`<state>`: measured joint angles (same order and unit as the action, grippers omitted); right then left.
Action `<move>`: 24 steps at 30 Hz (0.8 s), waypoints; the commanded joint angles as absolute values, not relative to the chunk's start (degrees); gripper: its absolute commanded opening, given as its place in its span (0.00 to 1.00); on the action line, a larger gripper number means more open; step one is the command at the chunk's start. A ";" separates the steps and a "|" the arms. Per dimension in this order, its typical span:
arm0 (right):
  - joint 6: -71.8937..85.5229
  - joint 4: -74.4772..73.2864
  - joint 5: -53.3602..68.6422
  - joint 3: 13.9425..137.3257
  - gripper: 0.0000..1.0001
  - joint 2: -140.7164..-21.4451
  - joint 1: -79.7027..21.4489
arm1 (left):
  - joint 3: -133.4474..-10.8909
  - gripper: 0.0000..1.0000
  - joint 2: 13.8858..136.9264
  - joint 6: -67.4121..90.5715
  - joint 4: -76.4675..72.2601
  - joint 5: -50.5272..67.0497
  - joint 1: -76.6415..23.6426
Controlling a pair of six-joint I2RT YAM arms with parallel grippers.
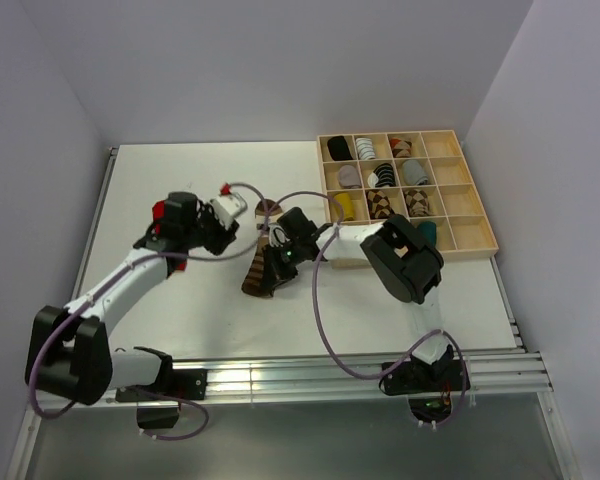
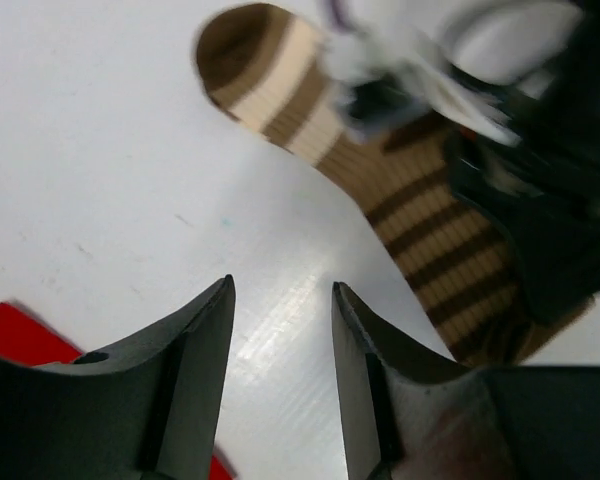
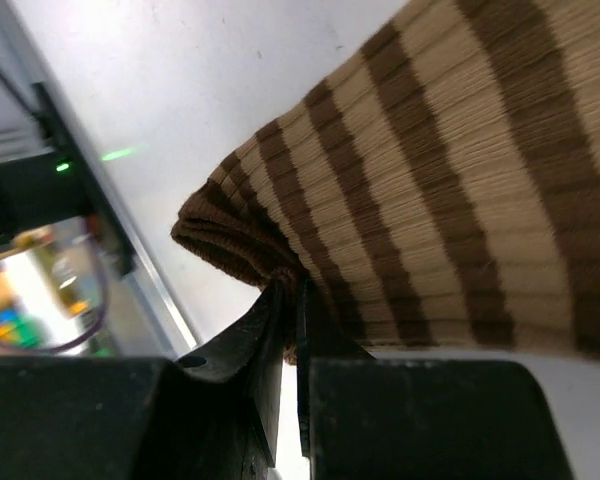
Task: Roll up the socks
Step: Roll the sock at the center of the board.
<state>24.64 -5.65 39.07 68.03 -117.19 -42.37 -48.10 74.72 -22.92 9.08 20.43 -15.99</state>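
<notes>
white flat table (image 1: 200, 190) | right gripper (image 3: 292, 295) pinches cuff of soft brown-and-cream striped sock (image 3: 430, 180) | left gripper (image 2: 280, 335) spread apart, holding nothing | tip: roll slow, tight, straight

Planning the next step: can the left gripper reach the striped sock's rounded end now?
Probably yes. The left gripper is open over the table, and the rounded end of the striped sock lies uncovered ahead; the right gripper pinches its other end.
</notes>
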 commanded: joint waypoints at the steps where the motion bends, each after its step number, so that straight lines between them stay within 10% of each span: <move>1: 22.15 -18.28 38.84 68.29 0.00 -124.27 -39.56 | -39.32 0.49 69.37 -34.70 1.77 10.91 -22.91; 24: 22.41 -29.35 50.36 78.66 0.03 -133.15 -32.87 | -22.24 0.61 61.70 -46.84 -5.10 4.84 -47.63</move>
<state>21.96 -21.89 59.11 78.74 -128.44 -34.57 -23.49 61.67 -44.01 -2.81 6.09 -45.71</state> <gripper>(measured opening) 0.113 0.613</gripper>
